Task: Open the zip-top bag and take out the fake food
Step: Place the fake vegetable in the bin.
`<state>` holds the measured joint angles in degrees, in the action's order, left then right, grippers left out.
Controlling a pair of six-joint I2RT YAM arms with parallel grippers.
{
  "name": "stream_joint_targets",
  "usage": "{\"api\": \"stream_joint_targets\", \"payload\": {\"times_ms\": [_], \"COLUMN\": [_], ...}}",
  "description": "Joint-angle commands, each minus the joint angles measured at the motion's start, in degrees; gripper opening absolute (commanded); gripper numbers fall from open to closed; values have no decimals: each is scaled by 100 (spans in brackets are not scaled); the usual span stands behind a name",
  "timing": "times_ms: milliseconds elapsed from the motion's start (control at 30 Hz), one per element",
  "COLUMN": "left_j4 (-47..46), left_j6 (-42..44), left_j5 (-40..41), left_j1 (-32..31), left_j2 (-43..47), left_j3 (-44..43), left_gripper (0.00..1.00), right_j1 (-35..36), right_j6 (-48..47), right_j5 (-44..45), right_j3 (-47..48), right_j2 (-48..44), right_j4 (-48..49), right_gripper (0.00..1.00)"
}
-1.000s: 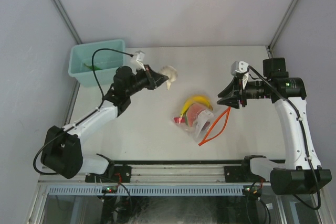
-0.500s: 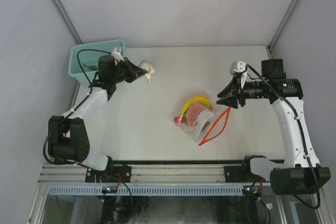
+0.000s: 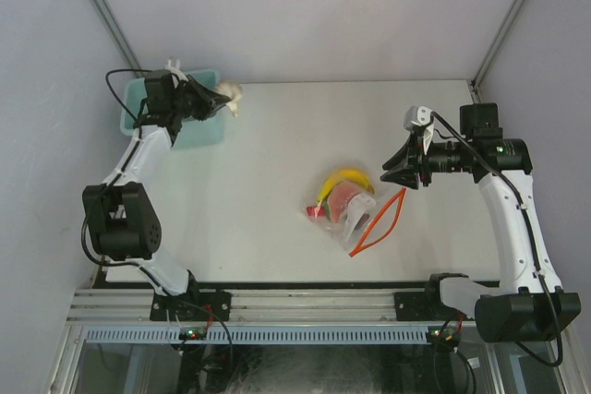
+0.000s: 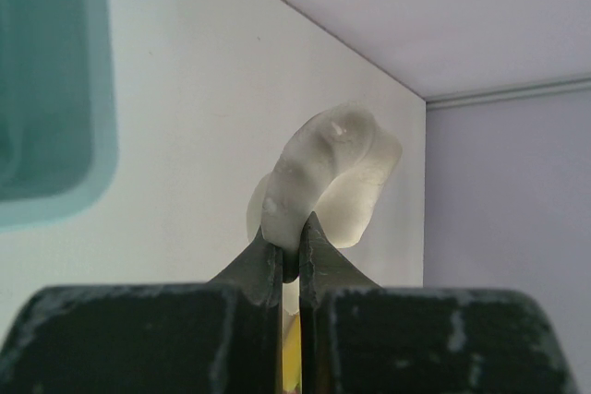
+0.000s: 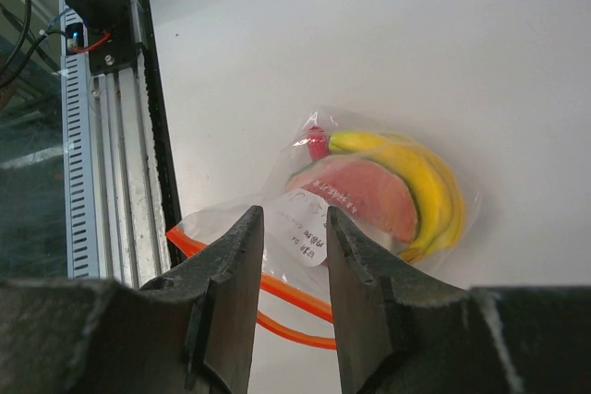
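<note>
The left gripper (image 4: pixel 289 248), pinching 1 whitish plastic toy food (image 4: pixel 328 177), had swung beside the teal plastic bin (image 4: pixel 55 136), and at least 2 pieces were out. The right gripper (image 5: pixel 294 219) hung part-spread, empty, above the clear zip-top bag (image 3: pixel 343 214).

Overhead view: bright, even, diffuse light. The white surface (image 3: pixel 277 136) is nearly washed out, and cast shadows on it are faint and soft-edged.

Left wrist view: left tool (image 4: pixel 290 239) dark and out of focus in the foreground. The whitish piece (image 4: pixel 323 173) at its tips glows, lit from above. The teal bin (image 4: pixel 46 89) to the tool's left is soft.

Right wrist view: right tool (image 5: pixel 294 219) blurred. The zip-top bag (image 5: pixel 369 200) beyond it is sharp, with a pale sheen on the plastic.
</note>
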<state>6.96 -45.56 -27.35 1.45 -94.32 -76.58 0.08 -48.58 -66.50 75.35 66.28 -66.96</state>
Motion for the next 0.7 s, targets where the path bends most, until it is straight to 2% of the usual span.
{"api": "stream_joint_targets", "payload": {"times_ms": [0,667], "left_j4": [283,1723], "left_j6": [-52,600], "left_j5": [73,1347], "left_j1": [260,842], "left_j2": [-222,-1577], "left_j3": [-749,-2642], "left_gripper": [2,7], "right_j1": [-15,-98], "right_j6": [112,129], "right_j5": [-65,-30], "right_j3": [-14,-58], "right_j2": [5,-24], "right_j4": [182,183], "right_gripper": [33,33]}}
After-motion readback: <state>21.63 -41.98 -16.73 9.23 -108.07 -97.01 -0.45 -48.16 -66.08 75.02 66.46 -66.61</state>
